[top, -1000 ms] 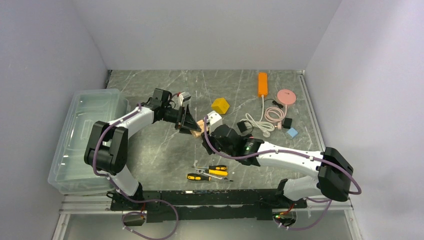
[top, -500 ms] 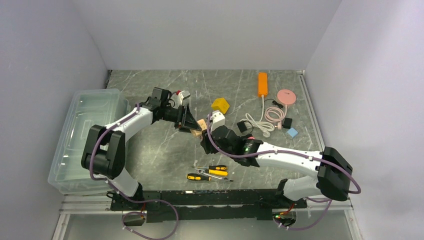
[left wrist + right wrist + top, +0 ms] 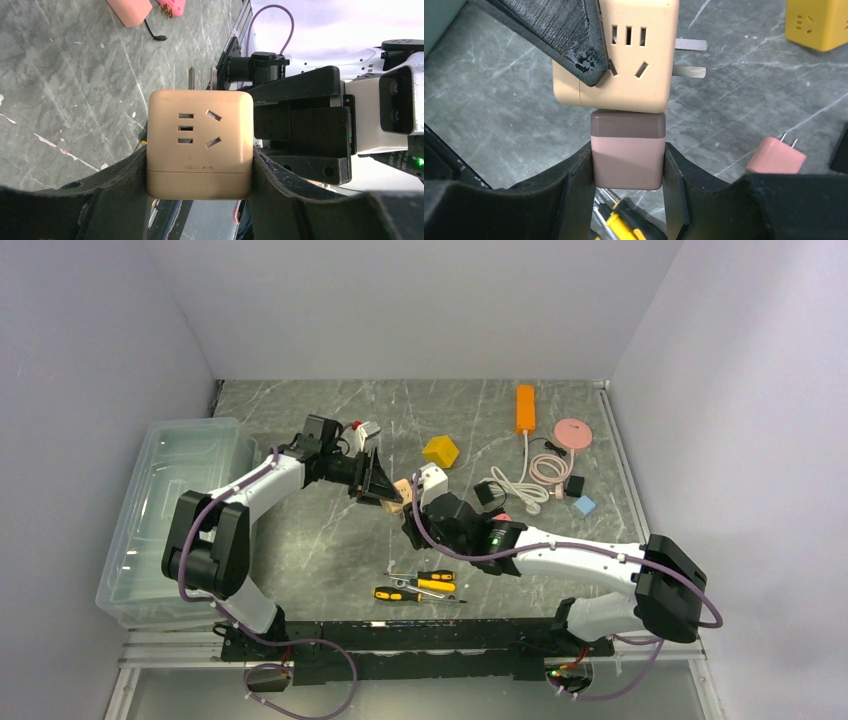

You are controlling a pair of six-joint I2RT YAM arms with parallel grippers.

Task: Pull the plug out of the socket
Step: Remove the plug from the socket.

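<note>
Clamping the pink rectangular plastic plug (image 3: 628, 155) by its smooth flat sides, my right pincer (image 3: 628, 175) holds it seated in the beige plastic cube socket (image 3: 624, 55), which my left pincer (image 3: 200, 170) grips; both seem rigid, light, slippery.

- Table (image 3: 310, 540): grey marbled top, walls on three sides.
- Clear plastic bin (image 3: 165, 510): along the left edge.
- Yellow cube (image 3: 441, 451): middle, towards the back.
- Orange bar (image 3: 525, 408): far back, lying lengthwise.
- Pink disc (image 3: 573, 432): just right of the bar.
- White cable (image 3: 512, 486) and pink cable (image 3: 547, 468): coiled, side by side.
- Black block (image 3: 577, 486), blue block (image 3: 586, 505): right side, close together.
- Yellow-and-black screwdrivers (image 3: 418, 587): near edge, parallel.
- Pink adapter (image 3: 776, 156): on its side, prongs showing.
</note>
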